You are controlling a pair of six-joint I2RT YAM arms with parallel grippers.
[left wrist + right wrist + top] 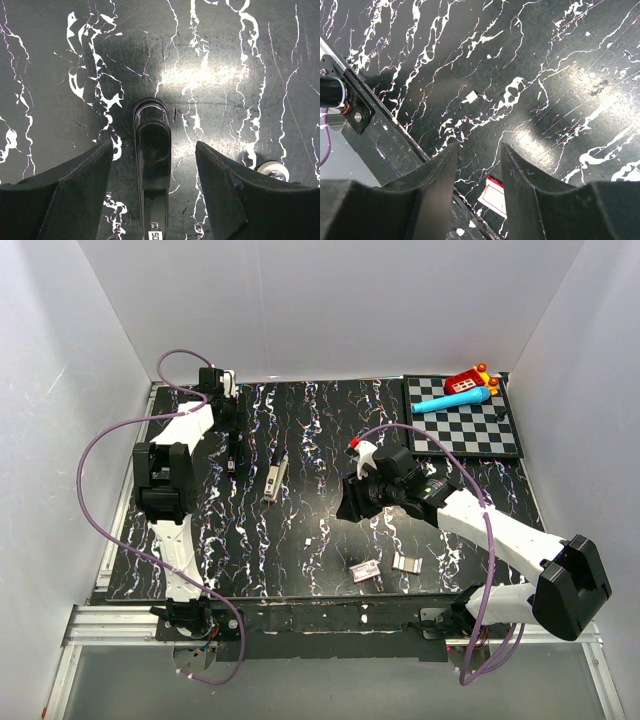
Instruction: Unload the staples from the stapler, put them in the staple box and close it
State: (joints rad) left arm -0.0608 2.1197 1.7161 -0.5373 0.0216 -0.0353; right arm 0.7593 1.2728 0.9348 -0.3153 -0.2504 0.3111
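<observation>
The grey-silver stapler lies on the black marbled table, left of centre. Just left of it my left gripper points down. In the left wrist view that gripper is open, straddling a slim glossy black piece with a rounded end and a small white label. The piece lies flat on the table, with a gap between it and each finger. My right gripper hovers over the table's middle. It stands open with nothing between its fingers. A short silver strip of staples lies near the front edge.
A small red-and-white flat box lies beside the strip, and shows past the right fingers. A checkered board at the back right carries a blue tube and a red toy. The table's front rail runs across the lower left of the right wrist view.
</observation>
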